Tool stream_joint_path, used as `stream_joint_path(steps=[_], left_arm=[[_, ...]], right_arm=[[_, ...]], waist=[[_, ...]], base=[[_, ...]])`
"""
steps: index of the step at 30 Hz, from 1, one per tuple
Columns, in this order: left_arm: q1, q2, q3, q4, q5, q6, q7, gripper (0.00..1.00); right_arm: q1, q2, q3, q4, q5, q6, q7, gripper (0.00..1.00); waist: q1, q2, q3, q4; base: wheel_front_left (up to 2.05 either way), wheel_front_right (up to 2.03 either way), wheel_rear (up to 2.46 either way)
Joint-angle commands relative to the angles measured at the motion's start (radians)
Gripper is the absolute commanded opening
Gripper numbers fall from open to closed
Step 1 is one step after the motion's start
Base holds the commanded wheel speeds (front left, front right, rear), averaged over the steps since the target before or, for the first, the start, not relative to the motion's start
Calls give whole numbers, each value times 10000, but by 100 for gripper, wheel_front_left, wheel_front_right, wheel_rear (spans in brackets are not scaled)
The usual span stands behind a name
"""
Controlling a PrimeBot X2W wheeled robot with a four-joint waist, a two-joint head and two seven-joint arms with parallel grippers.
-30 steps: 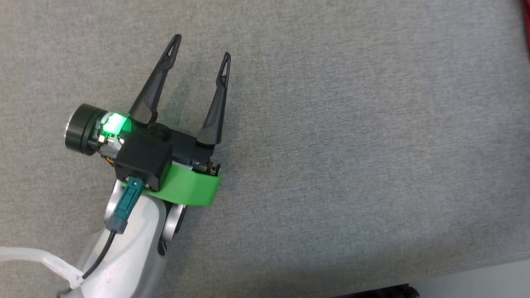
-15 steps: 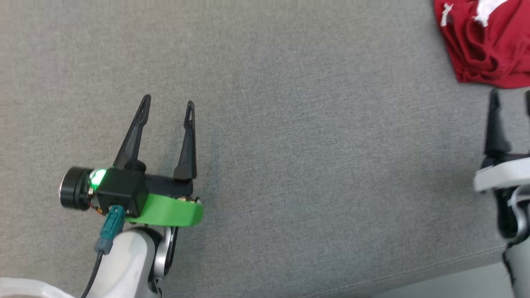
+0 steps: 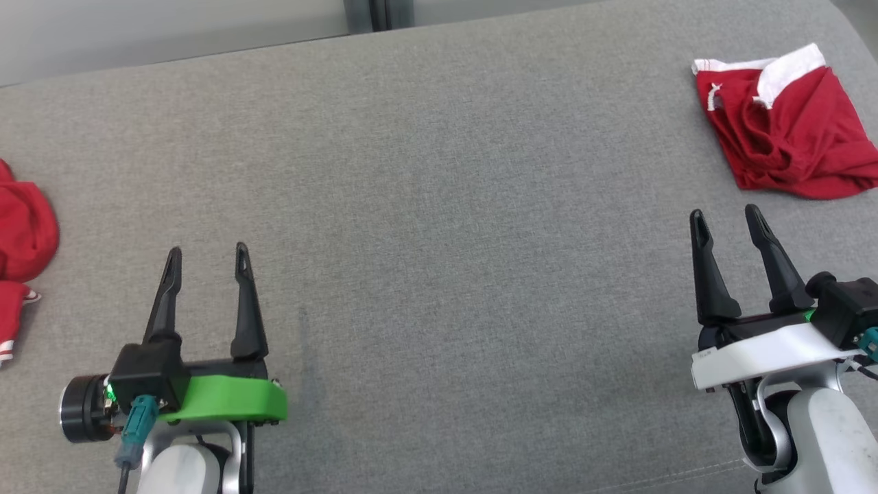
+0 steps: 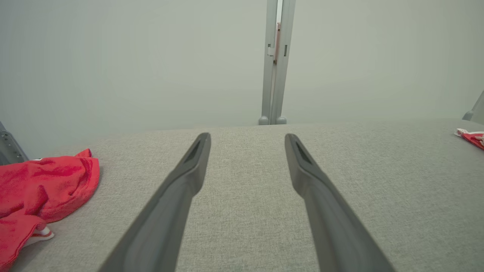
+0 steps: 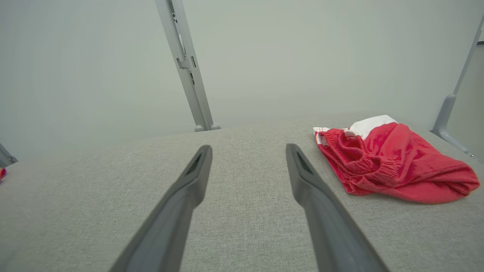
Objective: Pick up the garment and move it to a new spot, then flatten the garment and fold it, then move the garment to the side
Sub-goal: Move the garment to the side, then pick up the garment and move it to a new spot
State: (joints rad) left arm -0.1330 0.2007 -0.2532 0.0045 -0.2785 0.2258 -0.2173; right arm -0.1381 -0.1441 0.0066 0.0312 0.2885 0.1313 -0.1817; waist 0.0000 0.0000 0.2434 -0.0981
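Garment (image 3: 782, 130) is a crumpled red piece with a white band and white trim on its far edge, bunched up with folds through it, not flat. It lies on the grey surface (image 3: 439, 206) at the far right in the head view. Right gripper (image 3: 724, 213) sits just short of it, with its tips near the garment's near edge but apart from it. In the right wrist view the garment is ahead and right of the fingers, not between them. Right jaws are spread wide with nothing in them. Left gripper (image 3: 207, 250) is also spread wide and empty, well apart from the garment. A second red cloth (image 3: 24, 233) lies at the left edge, beside the left gripper but not touching it. The frame cuts it off in the head and left wrist views, so its full shape is unclear. The head view also clips the garment's right side, and I can't tell what kind of garment it is.
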Motion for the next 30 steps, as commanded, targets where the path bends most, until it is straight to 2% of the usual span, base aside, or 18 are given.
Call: stream_joint_path(steps=[1,4,10,23,30], left_arm=[[287,76,141,62,-101,71,-84,100],[620,150,267,211,-181,126,-148,100],[1027,247,137,454,-297,-108,-218,100],[1599,230,-58,823,-643,-548,-334,100],[1734,255,-5,992,-696,-468,-382,100]], right_arm=[[250,-3,18,-182,-117,-11,89,100],[596,61,-18,-485,-248,-11,311,100],[1257,178,-141,-916,-401,-11,705,100],[2448,335,-201,-1518,-590,-11,1254,100],[2650,410,-238,-1718,-648,-11,1361,100]], waist=[[0,0,-522,453],[0,0,-827,661],[0,0,-1333,884],[0,0,-2262,763],[0,0,-2428,754]], base=[[0,0,0],[0,0,0],[0,0,0],[0,0,0],[0,0,0]])
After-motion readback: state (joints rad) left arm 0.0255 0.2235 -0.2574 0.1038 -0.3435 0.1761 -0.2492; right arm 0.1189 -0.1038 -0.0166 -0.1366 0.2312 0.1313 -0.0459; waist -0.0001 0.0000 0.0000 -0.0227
